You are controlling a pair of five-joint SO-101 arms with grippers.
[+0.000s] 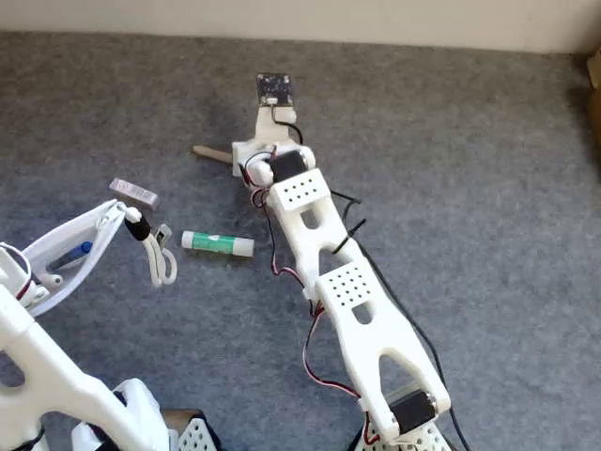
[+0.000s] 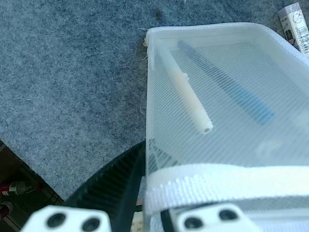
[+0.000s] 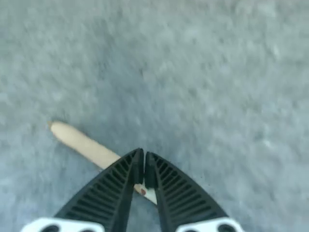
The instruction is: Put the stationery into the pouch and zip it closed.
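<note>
Right pincer [image 3: 143, 154] closed above pencil [image 3: 82, 142] | left pincer [image 2: 146, 162] grips pouch [image 2: 231, 145]

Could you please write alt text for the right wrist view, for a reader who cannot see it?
The right gripper, its black ribbed jaws shut, is above a tan pencil that slants across grey carpet.
</note>
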